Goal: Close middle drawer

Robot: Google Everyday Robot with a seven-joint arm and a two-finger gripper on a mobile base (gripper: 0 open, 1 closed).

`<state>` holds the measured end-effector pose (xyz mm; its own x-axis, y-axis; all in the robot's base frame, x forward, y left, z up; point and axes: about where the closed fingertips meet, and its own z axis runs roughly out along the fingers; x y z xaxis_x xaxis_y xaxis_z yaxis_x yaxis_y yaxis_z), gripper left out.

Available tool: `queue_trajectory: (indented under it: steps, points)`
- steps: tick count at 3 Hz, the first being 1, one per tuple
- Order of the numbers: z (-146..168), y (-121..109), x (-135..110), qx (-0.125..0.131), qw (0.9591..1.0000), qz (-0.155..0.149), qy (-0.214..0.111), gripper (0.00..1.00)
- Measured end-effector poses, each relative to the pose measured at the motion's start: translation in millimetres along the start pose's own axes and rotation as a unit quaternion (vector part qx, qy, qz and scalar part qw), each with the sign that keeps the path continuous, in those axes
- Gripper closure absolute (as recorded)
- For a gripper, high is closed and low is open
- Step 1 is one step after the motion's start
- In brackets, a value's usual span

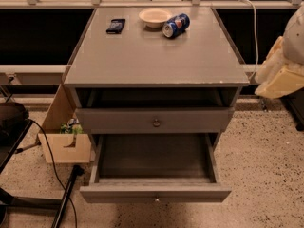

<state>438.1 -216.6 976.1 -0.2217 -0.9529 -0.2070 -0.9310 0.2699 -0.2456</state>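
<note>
The middle drawer [155, 193] of the grey cabinet [156, 56] is pulled far out, a wide shallow empty tray with a small knob on its front. The upper drawer [156, 123], with its round knob, sits above it under a dark gap. The lowest drawer is the open tray. My gripper [279, 75] shows as cream-coloured parts at the right edge, level with the cabinet top and well away from the open drawer.
On the cabinet top lie a black phone [116, 25], a white bowl [154, 17] and a blue soda can [175, 25] on its side. A wooden box [64, 144] stands on the floor to the left, with black cables and a stand [66, 194].
</note>
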Motion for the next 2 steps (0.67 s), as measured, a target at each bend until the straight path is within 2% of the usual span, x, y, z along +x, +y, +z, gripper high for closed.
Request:
queue_trajectory:
  steps: [1, 2]
  points:
    - [1, 1, -1, 0.005, 1.0, 0.005, -0.005, 0.85]
    - [23, 11, -1, 0.007, 0.9993, 0.028, -0.024, 1.0]
